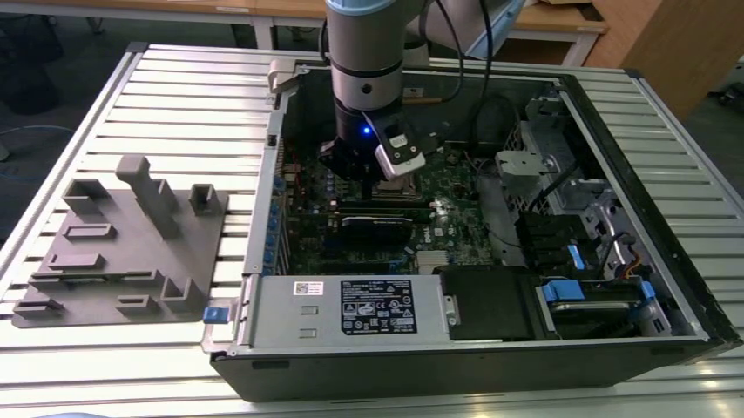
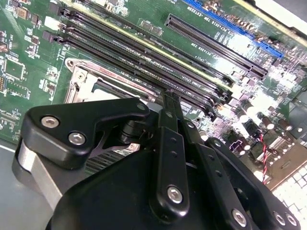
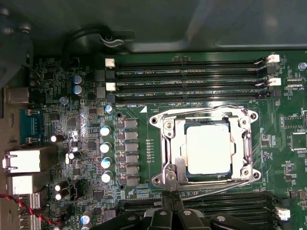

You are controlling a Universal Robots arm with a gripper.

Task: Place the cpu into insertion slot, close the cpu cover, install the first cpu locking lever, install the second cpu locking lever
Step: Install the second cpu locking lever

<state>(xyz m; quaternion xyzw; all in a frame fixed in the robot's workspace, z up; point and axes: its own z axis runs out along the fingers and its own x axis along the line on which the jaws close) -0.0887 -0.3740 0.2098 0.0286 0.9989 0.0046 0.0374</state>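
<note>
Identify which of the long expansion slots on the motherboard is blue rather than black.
In the second wrist view, the blue slot is the outermost one, by the board's edge. The long slot beside it and the memory slots nearer the gripper are black.

Your cpu [image 3: 209,149] sits in the insertion slot [image 3: 169,154], with the cpu cover [image 3: 178,125] down around it. 4 memory slots [image 3: 189,73] run alongside, the gripper [image 3: 171,207] opposite.

Exterior view looks down, far, over case [image 1: 489,261] on table [image 1: 152,113]. First wrist view faces straight down, near, on socket [image 3: 207,146]. Second wrist view, very near, slants across socket [image 2: 91,84] behind claw [image 2: 169,103].
</note>
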